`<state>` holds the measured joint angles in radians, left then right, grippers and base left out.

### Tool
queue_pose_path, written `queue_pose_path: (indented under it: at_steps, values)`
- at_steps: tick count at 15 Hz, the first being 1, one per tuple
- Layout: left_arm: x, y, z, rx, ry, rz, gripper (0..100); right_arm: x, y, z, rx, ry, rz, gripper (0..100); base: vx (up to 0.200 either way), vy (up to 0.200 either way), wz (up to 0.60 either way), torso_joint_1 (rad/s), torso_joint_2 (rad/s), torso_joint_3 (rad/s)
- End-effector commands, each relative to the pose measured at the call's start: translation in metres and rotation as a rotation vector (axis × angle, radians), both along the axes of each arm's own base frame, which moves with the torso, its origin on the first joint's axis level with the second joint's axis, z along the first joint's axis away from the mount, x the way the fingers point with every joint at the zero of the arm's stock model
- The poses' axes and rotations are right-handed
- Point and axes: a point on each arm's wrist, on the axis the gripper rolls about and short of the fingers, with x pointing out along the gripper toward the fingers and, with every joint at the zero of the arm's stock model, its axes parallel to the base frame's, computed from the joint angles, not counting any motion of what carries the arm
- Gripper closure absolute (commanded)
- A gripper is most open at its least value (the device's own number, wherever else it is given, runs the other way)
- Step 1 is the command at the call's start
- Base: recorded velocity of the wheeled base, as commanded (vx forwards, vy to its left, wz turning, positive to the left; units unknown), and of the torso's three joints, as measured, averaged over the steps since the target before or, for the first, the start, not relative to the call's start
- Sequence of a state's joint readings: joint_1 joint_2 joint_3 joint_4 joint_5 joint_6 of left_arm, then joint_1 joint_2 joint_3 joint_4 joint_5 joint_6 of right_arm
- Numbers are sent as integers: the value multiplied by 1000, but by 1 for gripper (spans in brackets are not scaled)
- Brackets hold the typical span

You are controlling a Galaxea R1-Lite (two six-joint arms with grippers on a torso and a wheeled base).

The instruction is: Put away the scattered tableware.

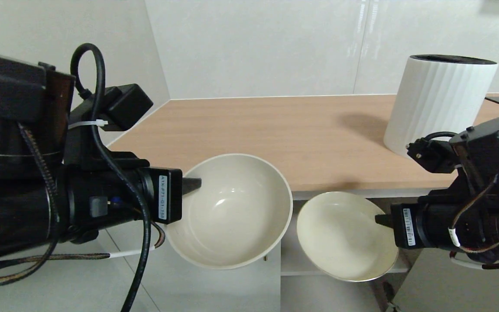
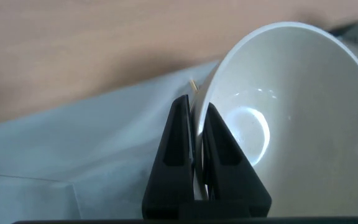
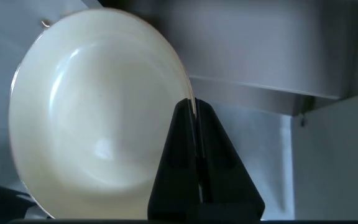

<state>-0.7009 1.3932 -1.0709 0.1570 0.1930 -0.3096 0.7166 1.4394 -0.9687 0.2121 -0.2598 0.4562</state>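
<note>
Your left gripper clamps the rim of the large cream bowl and your right gripper pinches the rim of the smaller bowl, both bare inside, held before the wooden counter where a white ribbed canister stands.

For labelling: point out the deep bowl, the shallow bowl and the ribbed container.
deep bowl (image 1: pixel 231 213), head view, inner floor.
shallow bowl (image 1: pixel 344 236), head view, inner surface.
ribbed container (image 1: pixel 442 104), head view, side wall.
</note>
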Motion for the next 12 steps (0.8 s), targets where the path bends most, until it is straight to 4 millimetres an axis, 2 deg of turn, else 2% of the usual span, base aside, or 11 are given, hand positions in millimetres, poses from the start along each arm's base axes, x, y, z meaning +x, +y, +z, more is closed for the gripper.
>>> queue_pose_path:
  at_steps: [1,5,8,12]
  values:
    - [3,-3,-4,9,13,-1,100,-1,-1,-14,-12,17,0,100,0,0,0,-115,403,295]
    - [6,-7,-8,9,11,-4,100,1,1,-34,-33,43,-1,100,0,0,0,-91,445,345]
    - [6,-8,-9,11,12,-9,100,1,2,-41,-45,59,0,100,0,0,0,-38,414,356]
    - [6,-9,-10,14,17,-10,100,3,3,-47,-56,73,-1,100,0,0,0,-7,90,80]
